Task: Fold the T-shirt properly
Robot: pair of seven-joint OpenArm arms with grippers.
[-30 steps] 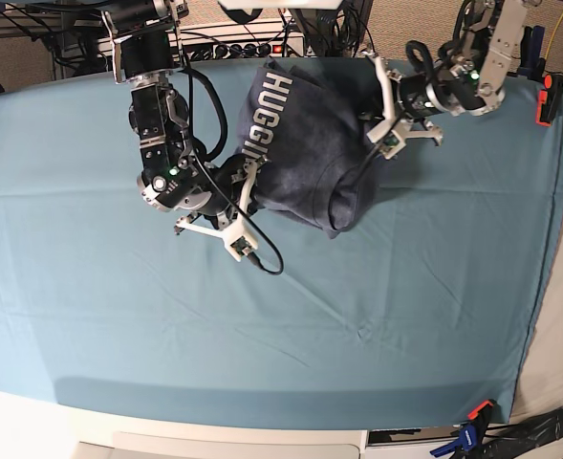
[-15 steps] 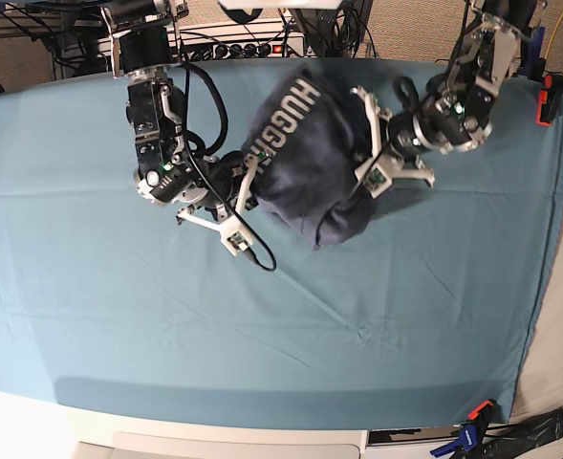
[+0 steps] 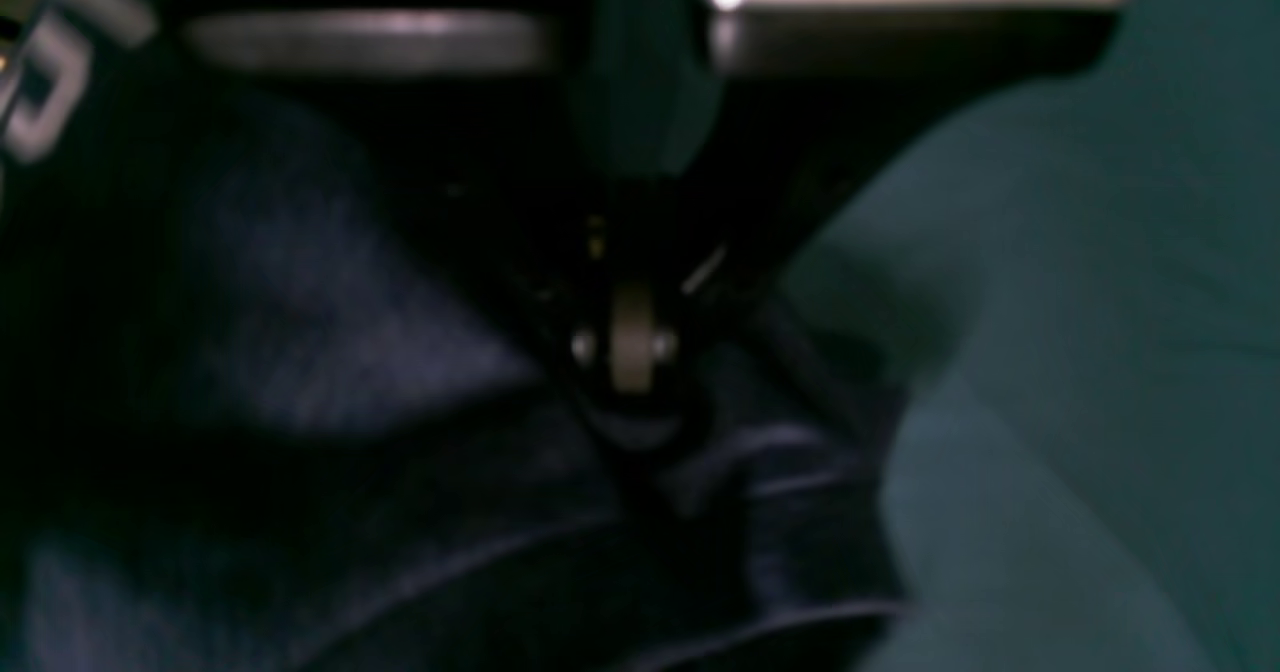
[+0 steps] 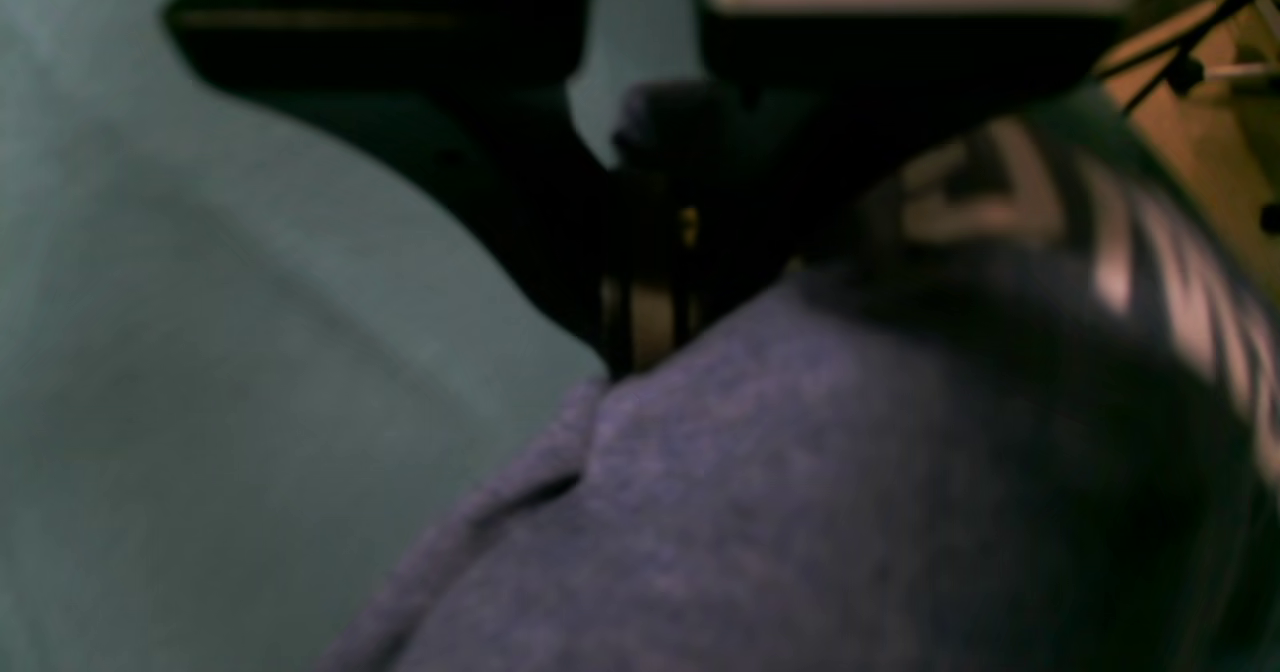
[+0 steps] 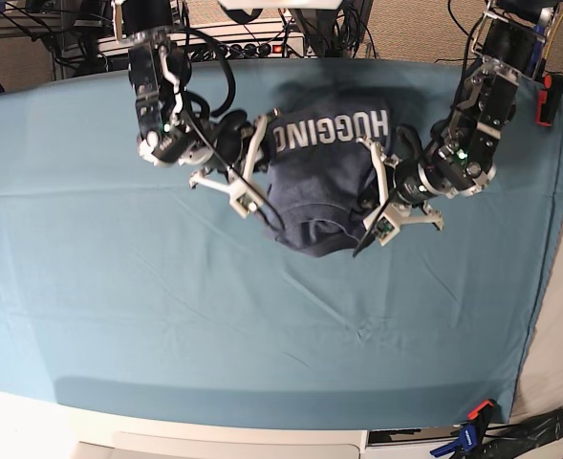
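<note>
Both claws, the left gripper point(image 5: 384, 196) and right gripper point(image 5: 253, 163), seem clamped on opposite edges of the folded blue-grey cotton T-shirt point(image 5: 324, 182), apparently to set it down near the far edge of the teal table cloth point(image 5: 166, 316).

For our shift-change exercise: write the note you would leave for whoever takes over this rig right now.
Left end effector: shut on the T-shirt, gripping its edge.
Right end effector: shut on the T-shirt's opposite edge.
T-shirt: folded between both arms, over the far middle of the teal cloth, lettering facing up.
Done: both sides gripped.
Left: lower it onto the cloth, then open both grippers.
</note>
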